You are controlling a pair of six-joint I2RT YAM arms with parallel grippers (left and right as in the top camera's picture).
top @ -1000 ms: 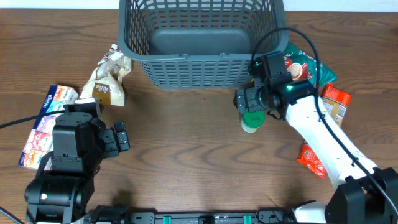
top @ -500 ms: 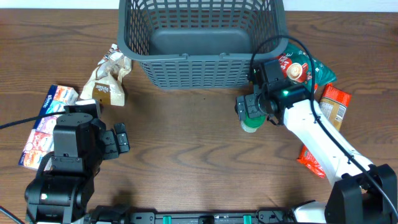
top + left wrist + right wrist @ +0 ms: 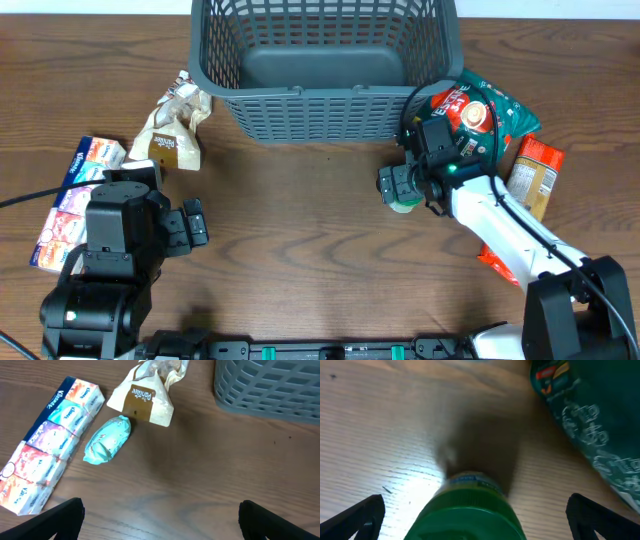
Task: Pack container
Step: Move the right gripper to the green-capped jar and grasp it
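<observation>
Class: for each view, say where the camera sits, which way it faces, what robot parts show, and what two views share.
Overhead: above table, facing down on container; left arm, right arm show.
Left wrist: left arm, facing tissue pack; open left gripper shows.
Right wrist: right arm, facing green bottle; open right gripper shows.
Shared: tissue pack, in overhead and left wrist.

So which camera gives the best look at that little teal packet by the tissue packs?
The left wrist view: the teal packet lies in full view beside the tissue packs. Overhead, the left arm hides it; the right wrist view misses it.
</observation>
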